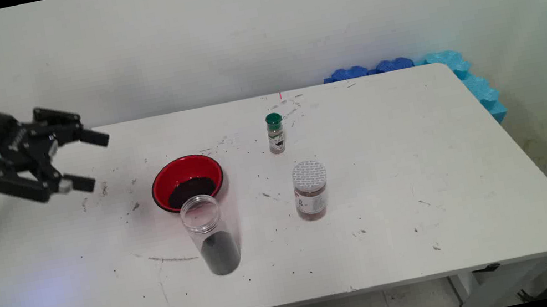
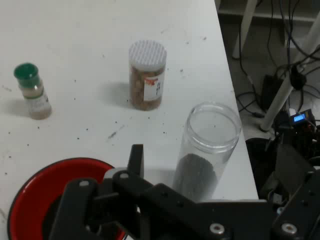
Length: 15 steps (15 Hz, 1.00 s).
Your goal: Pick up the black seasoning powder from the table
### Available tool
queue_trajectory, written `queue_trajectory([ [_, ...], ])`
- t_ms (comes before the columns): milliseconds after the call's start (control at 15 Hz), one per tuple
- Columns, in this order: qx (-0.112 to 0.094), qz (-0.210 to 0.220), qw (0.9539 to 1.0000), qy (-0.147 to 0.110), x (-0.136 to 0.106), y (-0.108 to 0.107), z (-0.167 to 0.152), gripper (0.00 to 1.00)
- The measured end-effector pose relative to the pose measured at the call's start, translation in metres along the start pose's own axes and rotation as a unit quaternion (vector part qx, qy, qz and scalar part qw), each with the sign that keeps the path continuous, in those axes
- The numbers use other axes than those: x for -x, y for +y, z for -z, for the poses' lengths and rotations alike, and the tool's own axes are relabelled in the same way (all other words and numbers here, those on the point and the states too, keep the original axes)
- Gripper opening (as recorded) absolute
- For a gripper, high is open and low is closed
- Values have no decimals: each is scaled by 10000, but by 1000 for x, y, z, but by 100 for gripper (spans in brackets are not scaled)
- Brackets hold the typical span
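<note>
Gripper [image 1: 93, 160] spread wide, empty, above the table [image 1: 427, 194].
Red bowl [image 1: 187, 181] lies at its 4 o'clock; clear open jar [image 1: 210, 234] stands apart from the bowl at 6 o'clock.

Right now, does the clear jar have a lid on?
No. The clear jar stands open-topped, its rim bare, dark grains at its bottom.
</note>
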Motion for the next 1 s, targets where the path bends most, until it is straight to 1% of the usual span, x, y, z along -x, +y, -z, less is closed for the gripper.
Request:
queue_trajectory([
  [200, -22, 7, 10000, -41, 20, 6, -17, 100],
  [533, 72, -104, 9998, -145, 46, 19, -53, 100],
  [733, 95, -153, 9997, -159, 55, 23, -74, 100],
  [1000, 147, -218, 9996, -85, 55, 25, -102, 100],
])
